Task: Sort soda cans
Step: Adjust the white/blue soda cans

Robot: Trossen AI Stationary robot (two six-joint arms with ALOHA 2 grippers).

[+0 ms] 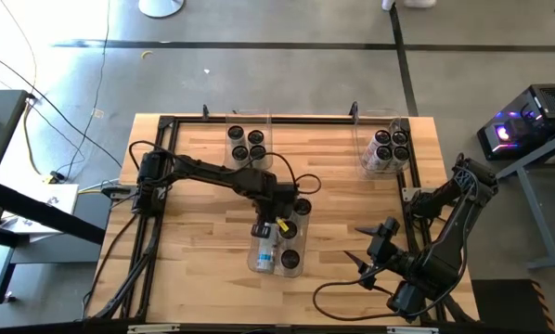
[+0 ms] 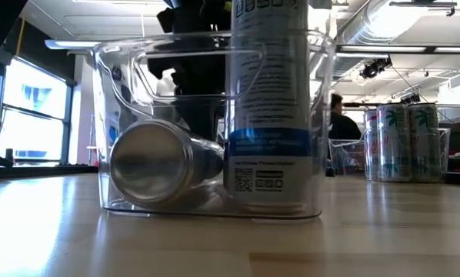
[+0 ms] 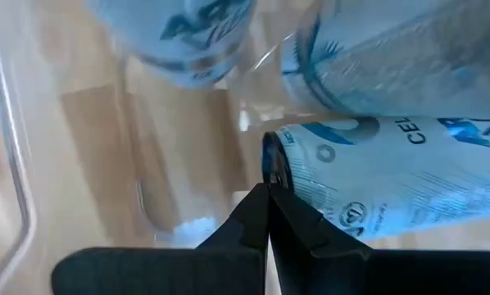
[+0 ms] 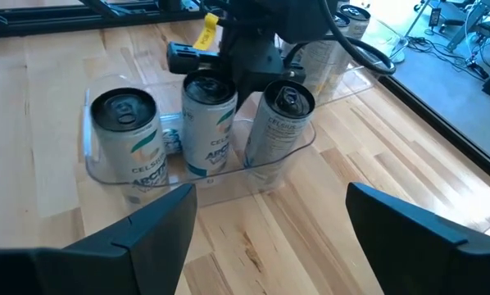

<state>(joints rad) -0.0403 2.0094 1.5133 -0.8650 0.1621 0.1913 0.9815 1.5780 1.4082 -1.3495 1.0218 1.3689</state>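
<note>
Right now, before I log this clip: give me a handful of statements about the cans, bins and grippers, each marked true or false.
1. The left gripper is shut, over the near bin. True.
2. The right gripper holds a can. False: it is open and empty, off to the side of that bin.
3. A can lies on its side in the near bin. True.
4. Every can on the table stands in one bin. False: cans also stand in the far middle bin and the far right bin.

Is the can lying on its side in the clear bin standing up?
No, the silver can lies on its side in the clear bin, its round end facing us.
</note>
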